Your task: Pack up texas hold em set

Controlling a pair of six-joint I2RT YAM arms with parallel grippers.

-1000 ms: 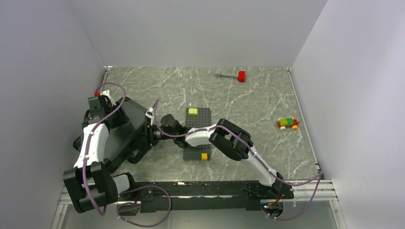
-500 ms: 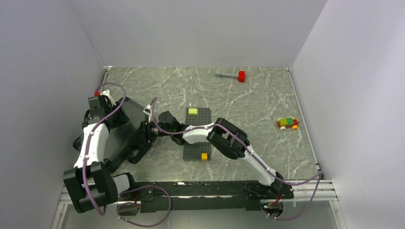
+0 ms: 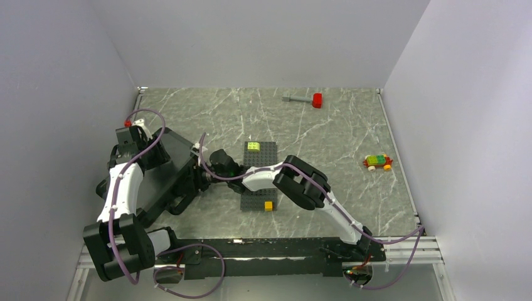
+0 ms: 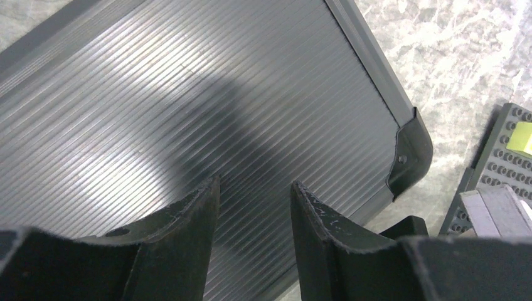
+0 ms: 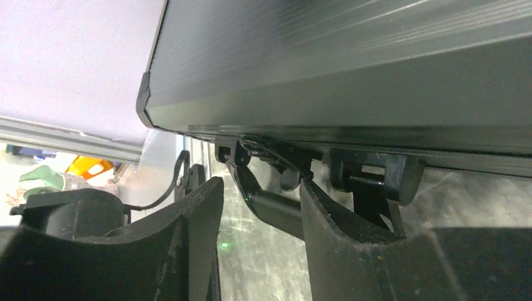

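Observation:
The black case (image 3: 169,172) lies shut at the table's left; its ribbed lid (image 4: 188,81) fills the left wrist view. My left gripper (image 3: 133,145) hovers just above the lid, jaws open and empty (image 4: 254,188). My right gripper (image 3: 198,178) is at the case's front edge, jaws open (image 5: 260,188). The case's handle (image 5: 276,210) and a latch (image 5: 376,179) sit just beyond its fingertips, under the case's side (image 5: 351,75). The handle crosses the gap next to the right finger. Card packs and buttons are out of view.
A dark grey brick baseplate (image 3: 260,172) with a green and a yellow brick lies under my right forearm; its corner shows in the left wrist view (image 4: 502,163). A red-headed hammer (image 3: 304,98) lies at the back. A small brick car (image 3: 377,162) sits at the right.
My right gripper pushed left to the case's front edge, then eased back slightly to the right. The left arm and the case have not visibly moved.

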